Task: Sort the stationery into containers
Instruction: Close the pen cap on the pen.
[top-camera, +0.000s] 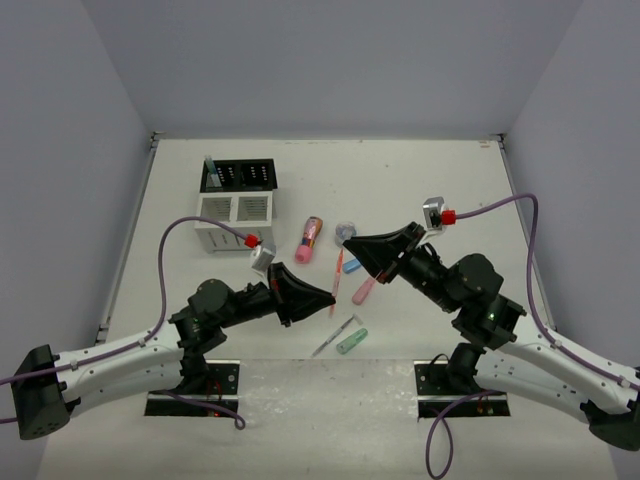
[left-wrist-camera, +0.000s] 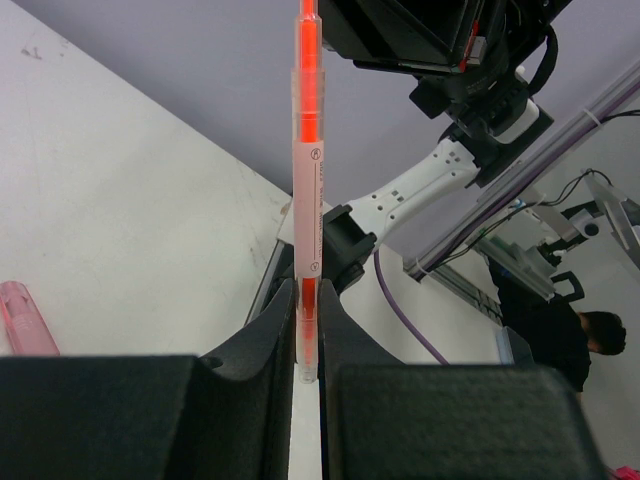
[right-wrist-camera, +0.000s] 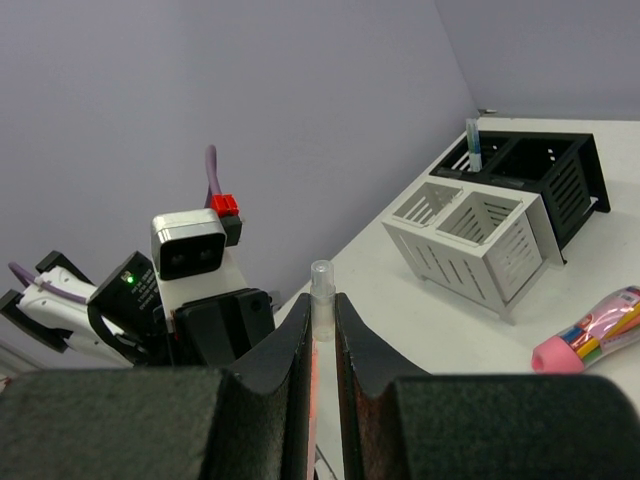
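Both grippers hold one orange pen (top-camera: 338, 268) between them above the table. My left gripper (top-camera: 331, 297) is shut on its lower end; in the left wrist view the pen (left-wrist-camera: 308, 180) rises straight up out of the gripper (left-wrist-camera: 308, 305). My right gripper (top-camera: 347, 243) is shut on the other end; in the right wrist view the clear cap (right-wrist-camera: 321, 280) sticks out past the gripper (right-wrist-camera: 321, 308). The organiser's black rack (top-camera: 240, 175) holds a blue pen (top-camera: 210, 164), with the white box (top-camera: 235, 210) joined in front.
On the table lie a pink patterned tube (top-camera: 311, 238), a grey-blue roll (top-camera: 346, 231), a blue capsule (top-camera: 351, 266), a pink capsule (top-camera: 363, 291), a green capsule (top-camera: 351, 341) and a grey pen (top-camera: 337, 336). The organiser (right-wrist-camera: 470, 240) and the tube (right-wrist-camera: 590, 340) show in the right wrist view.
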